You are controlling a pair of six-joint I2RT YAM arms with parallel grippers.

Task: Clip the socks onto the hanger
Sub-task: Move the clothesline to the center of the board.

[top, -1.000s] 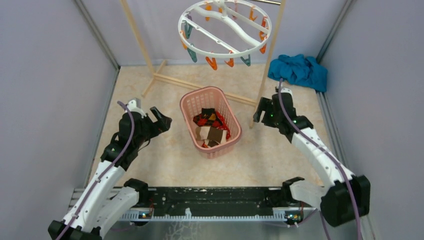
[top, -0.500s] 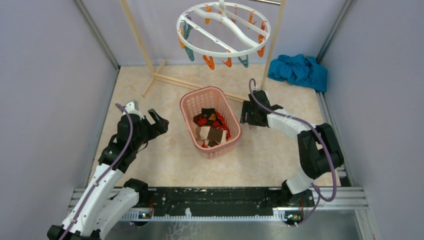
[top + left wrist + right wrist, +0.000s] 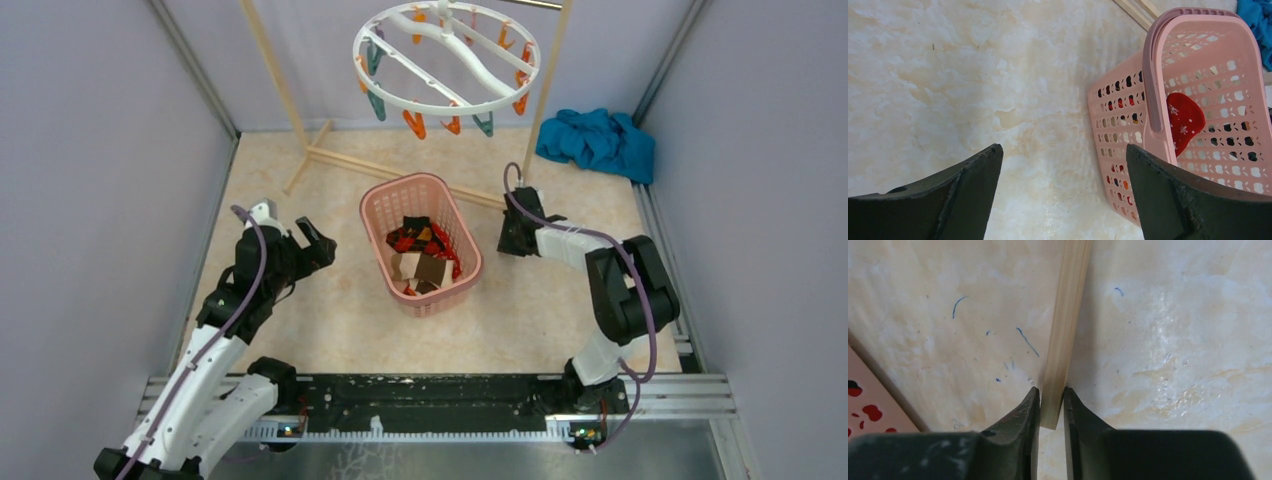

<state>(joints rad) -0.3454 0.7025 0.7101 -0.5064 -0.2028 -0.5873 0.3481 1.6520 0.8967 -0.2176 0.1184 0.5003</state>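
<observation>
The socks (image 3: 421,243), red-and-black, brown, beige and black, lie heaped in a pink basket (image 3: 374,201). Through the basket wall the left wrist view shows a red sock (image 3: 1186,120). The white round hanger (image 3: 441,106) with orange and teal clips hangs high at the back from the wooden rack. My left gripper (image 3: 315,240) hovers left of the basket, open and holding nothing (image 3: 1063,150). My right gripper (image 3: 512,236) is low at the table right of the basket, shut on the end of the rack's wooden foot bar (image 3: 1068,315), which sits between its jaws (image 3: 1050,392).
The pale wooden rack (image 3: 296,105) stands behind the basket, its foot bars (image 3: 380,165) lying on the beige table. A teal-blue cloth (image 3: 597,141) is bunched at the back right. A corner of the pink basket (image 3: 868,412) shows left of the right gripper. Grey walls close both sides.
My right arm folded at the elbow and came in and down to the rack's foot bar, and its jaws closed on the bar's end. The left arm barely moved.
</observation>
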